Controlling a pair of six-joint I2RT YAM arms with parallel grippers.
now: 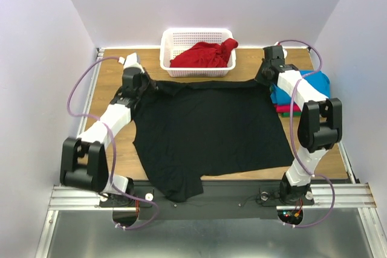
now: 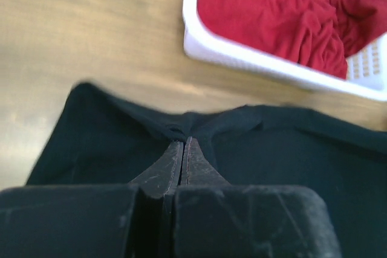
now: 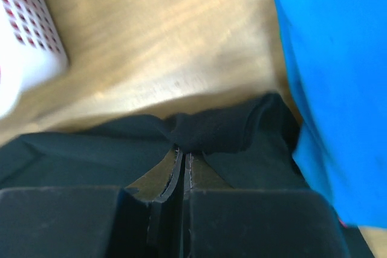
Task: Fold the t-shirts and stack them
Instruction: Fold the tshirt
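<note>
Wooden surface (image 1: pixel 248 64). Item: limp, light black cloth t-shirt (image 1: pixel 208 131), spread flat. I have left pincer (image 2: pixel 183 144) and right pincer (image 3: pixel 183 151) clamped on its far edge corners, likely the best hold.

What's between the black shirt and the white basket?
Just a bare strip of wooden table separates the black t-shirt from the basket, clearest in the left wrist view.

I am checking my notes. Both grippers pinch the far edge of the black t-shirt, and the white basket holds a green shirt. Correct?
Only the colour is wrong: the white basket holds a red shirt, as the top external view shows. The left gripper and right gripper do pinch the far edge of the black t-shirt.
</note>
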